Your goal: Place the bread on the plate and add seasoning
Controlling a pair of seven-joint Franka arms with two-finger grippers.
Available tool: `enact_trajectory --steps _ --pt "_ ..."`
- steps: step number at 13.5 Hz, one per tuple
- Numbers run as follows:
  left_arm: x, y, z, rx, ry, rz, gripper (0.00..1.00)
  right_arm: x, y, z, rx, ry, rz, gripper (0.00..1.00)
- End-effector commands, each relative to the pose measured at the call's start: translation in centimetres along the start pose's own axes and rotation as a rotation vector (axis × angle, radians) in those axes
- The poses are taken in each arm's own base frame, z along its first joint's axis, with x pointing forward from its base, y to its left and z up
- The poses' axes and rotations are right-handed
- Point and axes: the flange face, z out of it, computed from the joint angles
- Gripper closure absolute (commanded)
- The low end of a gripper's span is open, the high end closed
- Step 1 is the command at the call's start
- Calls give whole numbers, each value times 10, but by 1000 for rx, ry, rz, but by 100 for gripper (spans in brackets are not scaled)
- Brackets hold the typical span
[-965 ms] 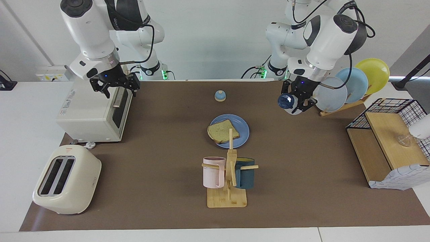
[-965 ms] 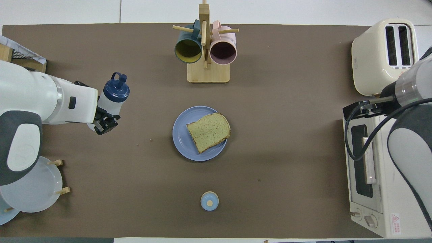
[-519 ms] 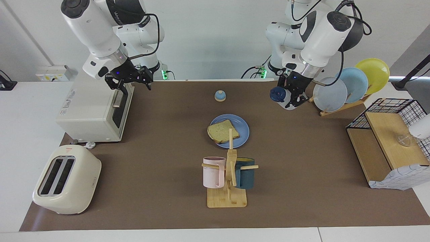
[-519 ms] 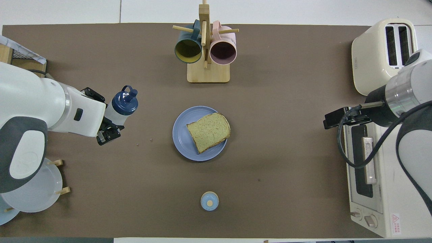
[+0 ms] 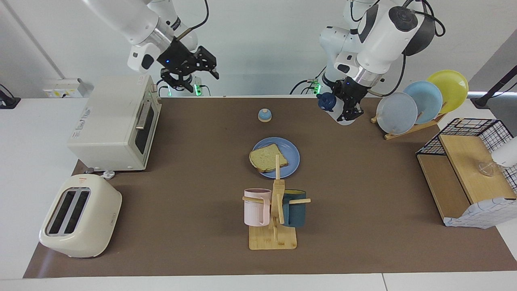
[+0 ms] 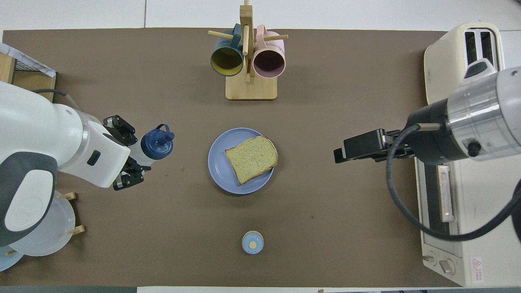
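1. Facing view: left tool pinches the seasoning, raised over the desk.
2. Right tool, fingers spread, holds nothing, raised beside the oven.
3. Bread lies on the plate.

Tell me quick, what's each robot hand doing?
Left gripper: shut on the seasoning bottle.
Right gripper: open, holding nothing.

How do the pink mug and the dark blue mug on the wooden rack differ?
The pink mug is pale; the dark blue mug is dark. The pink mug hangs toward the right arm's end of the rack, the dark blue mug toward the left arm's. Both hang from pegs.
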Motion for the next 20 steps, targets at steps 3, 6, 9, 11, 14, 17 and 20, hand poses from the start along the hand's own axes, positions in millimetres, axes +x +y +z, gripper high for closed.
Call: enact_trajectory --steps 3,6,9,11,14,17,20 --pt "9 21 2 -28 3 60 100 -27 -120 46 42 88 25 0" --pt "8 25 3 -45 33 55 100 -35 -156 65 98 150 47 18" --pt "5 30 6 -53 44 56 100 -17 -157 85 120 183 78 30" --pt "4 31 7 -57 47 56 100 -12 -161 92 136 199 98 38" --pt "3 32 9 -67 57 51 100 -12 -177 118 145 196 95 51" --pt "3 33 9 -67 59 51 100 -16 -185 122 156 202 115 52" --pt "1 34 13 -69 59 50 100 -14 -185 122 157 217 114 56"
